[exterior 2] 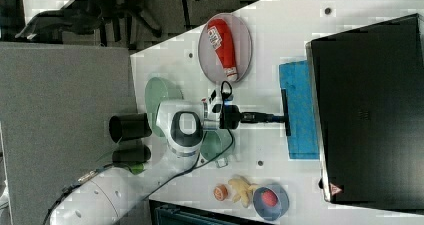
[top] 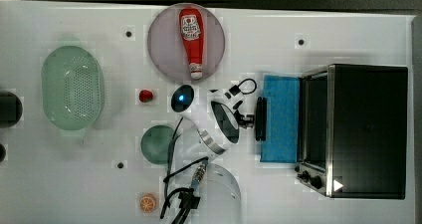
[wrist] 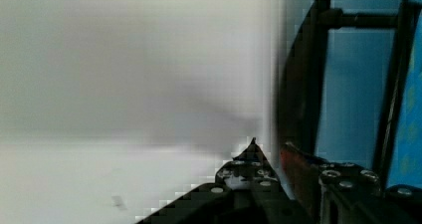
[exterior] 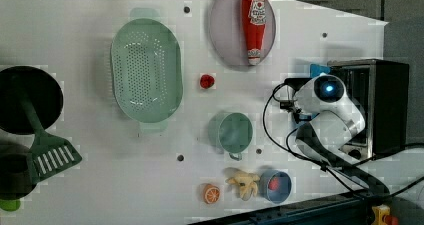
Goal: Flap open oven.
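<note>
The oven [top: 368, 129] stood at the top view's right end of the worktop [top: 298, 199], its blue glass door [top: 281, 118] already folded down nearly flat toward the arm. The door's black handle [top: 260, 118] lay at the free edge, farthest from the oven body.

The hand [top: 250, 118] was seen beside the handle. In the wrist view the handle bar [wrist: 298, 109] ran to the right of the gap between the two fingers. The gap looked narrow, set near the handle's middle.

The main risk was judged to be over-travel. With the door so close to level, further downward pull could load the hinges or press the handle against the worktop. The oven might also be dragged or tipped forward if the pull ran outward rather than along the door's arc. A slip was possible too, since the bar was smooth and not held between the fingertips. If the hand were moved away before the door rested at its stop, the door might drop or spring back.

In the right view, the arm [exterior 2: 182, 130] was seen stretched from the right view's left toward the oven, the wrist level and the hand [exterior 2: 272, 118] pointing straight at the handle [exterior 2: 285, 112]. In the left view, the forearm [exterior: 330, 105] hid much of the door.
</note>
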Controlling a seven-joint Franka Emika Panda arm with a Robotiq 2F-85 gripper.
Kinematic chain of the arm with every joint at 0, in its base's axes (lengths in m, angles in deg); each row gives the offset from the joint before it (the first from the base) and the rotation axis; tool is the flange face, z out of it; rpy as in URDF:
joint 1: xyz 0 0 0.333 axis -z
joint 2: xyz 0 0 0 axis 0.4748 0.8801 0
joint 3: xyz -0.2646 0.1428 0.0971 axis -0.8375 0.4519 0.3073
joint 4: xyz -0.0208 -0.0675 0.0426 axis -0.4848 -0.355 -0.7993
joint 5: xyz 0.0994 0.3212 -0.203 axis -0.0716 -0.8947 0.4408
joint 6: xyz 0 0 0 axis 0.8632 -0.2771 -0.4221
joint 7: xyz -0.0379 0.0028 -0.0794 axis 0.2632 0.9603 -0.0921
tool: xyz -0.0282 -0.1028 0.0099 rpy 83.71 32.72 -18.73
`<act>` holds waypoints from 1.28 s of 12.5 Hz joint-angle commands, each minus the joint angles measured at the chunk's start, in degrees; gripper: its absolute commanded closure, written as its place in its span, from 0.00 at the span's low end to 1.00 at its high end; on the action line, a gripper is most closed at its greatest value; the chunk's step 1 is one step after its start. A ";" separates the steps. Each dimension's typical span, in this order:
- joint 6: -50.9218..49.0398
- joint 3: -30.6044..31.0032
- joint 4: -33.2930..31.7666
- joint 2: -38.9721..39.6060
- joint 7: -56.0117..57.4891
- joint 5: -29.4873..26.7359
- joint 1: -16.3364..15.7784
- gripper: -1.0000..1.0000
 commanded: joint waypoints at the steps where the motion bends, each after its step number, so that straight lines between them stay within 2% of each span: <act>1: 1.59 0.93 2.04 -7.64 -3.70 -9.54 0.25 0.82; 5: 1.04 -0.28 2.37 -17.28 -3.70 -25.60 0.86 0.82; 8: -5.09 -2.42 4.33 -23.02 -3.70 -35.24 1.13 0.82; 16: -27.28 -2.39 13.21 -36.07 -10.18 -36.05 1.12 0.82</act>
